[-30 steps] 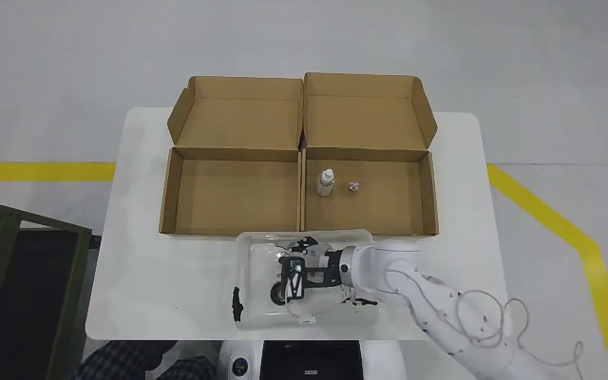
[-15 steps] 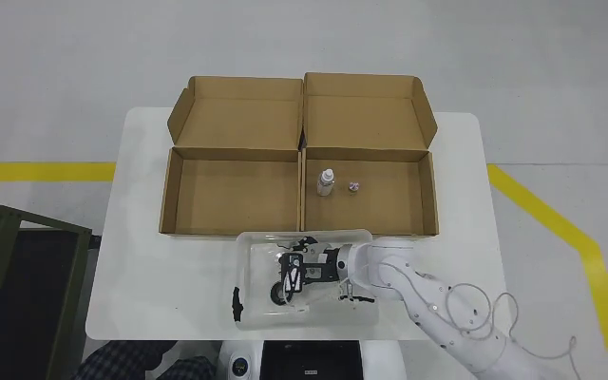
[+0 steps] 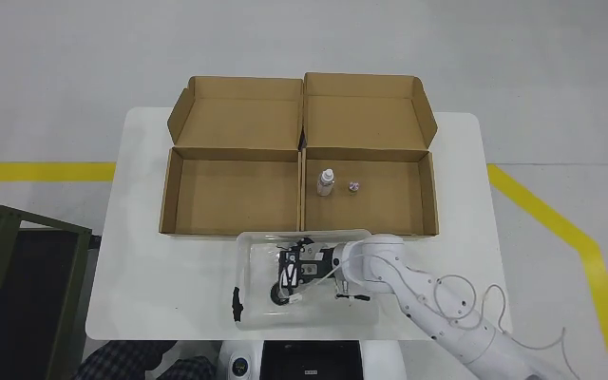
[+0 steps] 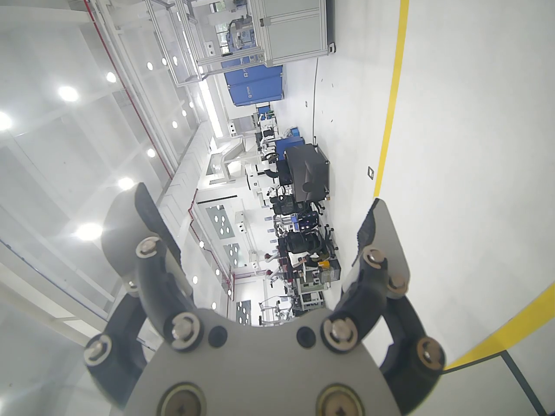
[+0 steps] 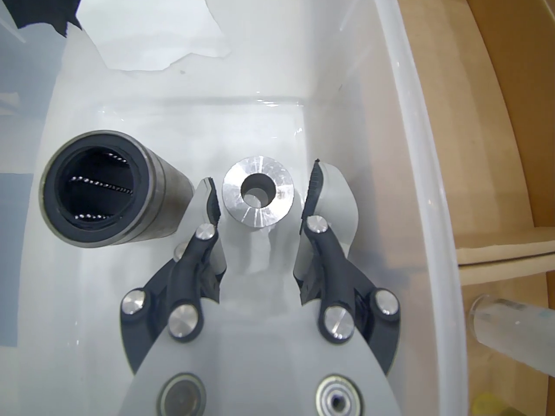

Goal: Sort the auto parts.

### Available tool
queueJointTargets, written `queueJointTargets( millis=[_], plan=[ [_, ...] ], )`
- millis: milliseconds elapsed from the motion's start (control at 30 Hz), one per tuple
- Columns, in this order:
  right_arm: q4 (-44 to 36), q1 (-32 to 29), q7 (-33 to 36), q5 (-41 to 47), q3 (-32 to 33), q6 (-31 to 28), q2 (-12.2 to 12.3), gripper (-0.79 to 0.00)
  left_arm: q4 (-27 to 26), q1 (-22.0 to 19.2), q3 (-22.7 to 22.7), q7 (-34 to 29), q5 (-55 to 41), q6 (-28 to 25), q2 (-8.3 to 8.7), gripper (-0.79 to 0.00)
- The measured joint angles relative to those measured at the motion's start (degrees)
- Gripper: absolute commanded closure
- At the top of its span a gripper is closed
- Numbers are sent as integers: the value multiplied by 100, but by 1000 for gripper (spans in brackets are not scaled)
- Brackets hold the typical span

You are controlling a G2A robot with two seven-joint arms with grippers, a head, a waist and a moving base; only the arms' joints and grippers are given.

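Item: right gripper (image 5: pixel 261 196), jaws apart, lowered into the clear plastic bin (image 5: pixel 416 131), one finger on either side of the short metal sleeve (image 5: pixel 259 201), a narrow gap showing at each pad; nothing was clamped. The sleeve lay on the bin floor with its bore turned up toward the wrist. Hazard one: the sleeve was round and polished, so, in all likelihood, an off-centre closure could squirt it out or cock it between the pads. Hazard two: one finger (image 5: pixel 210 201) sat in the slot between the sleeve and the black linear bearing (image 5: pixel 104 194), just beside the latter; whether they touched could not be told, and a closing or lifting stroke could roll the bearing. Hazard three: the bin was light and its wall near, so a snag might drag it. Beyond it, the right-hand cardboard box (image 3: pixel 380 204) held a small bottle (image 3: pixel 326 180) and a small part (image 3: pixel 352 186); the left-hand box (image 3: pixel 233 195) was another destination, so misplacement was possible. Left gripper (image 4: pixel 260 199): jaws apart, holding nothing, facing the room.
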Motion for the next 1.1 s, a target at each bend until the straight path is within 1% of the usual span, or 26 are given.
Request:
queueJointTargets(
  millis=[67, 167, 233, 300, 367, 733, 1100],
  plan=[
    [37, 17, 5, 14, -17, -7, -16, -357, 0, 0, 0, 0, 0, 0, 0, -785],
    [85, 36, 15, 27, -36, -25, -35, -274, 0, 0, 0, 0, 0, 0, 0, -785],
    [105, 46, 17, 38, -42, -38, -45, -197, 0, 0, 0, 0, 0, 0, 0, -785],
    [117, 55, 17, 60, -47, -58, -55, -71, 0, 0, 0, 0, 0, 0, 0, -785],
    [106, 60, 22, 73, -50, -77, -63, 0, 0, 0, 0, 0, 0, 0, 0, -785],
    [-363, -89, 30, 278, 186, -246, -13, 0, 0, 0, 0, 0, 0, 0, 0, -785],
    [-1399, -433, 12, 690, 756, -475, 140, 0, 0, 0, 0, 0, 0, 0, 0, -785]
  ],
)
